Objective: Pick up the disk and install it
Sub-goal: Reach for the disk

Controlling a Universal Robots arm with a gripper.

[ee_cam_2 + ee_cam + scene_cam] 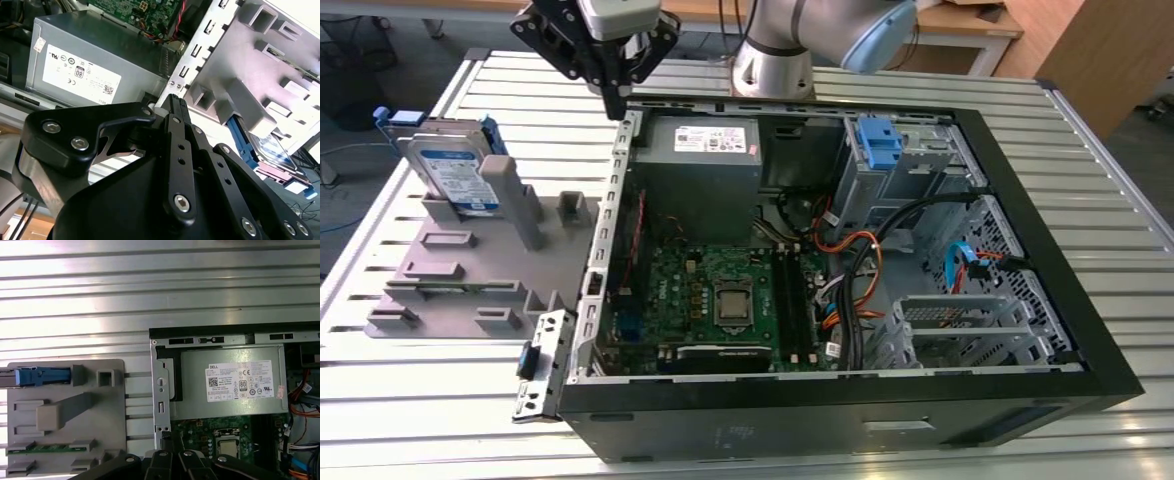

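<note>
Disk (pixel 454 170) upright, seemingly slotted in grey rack (pixel 454 278) beside case (pixel 787 420)

Bright and even, from overhead; strong glare on the ribbed worktop (pixel 150 285); soft shadows, little blur.

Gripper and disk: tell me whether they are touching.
Apart. In the exterior view the gripper hangs over the computer case's back corner, while the disk stands upright in the grey holder at that view's left, with open space between them.
</note>
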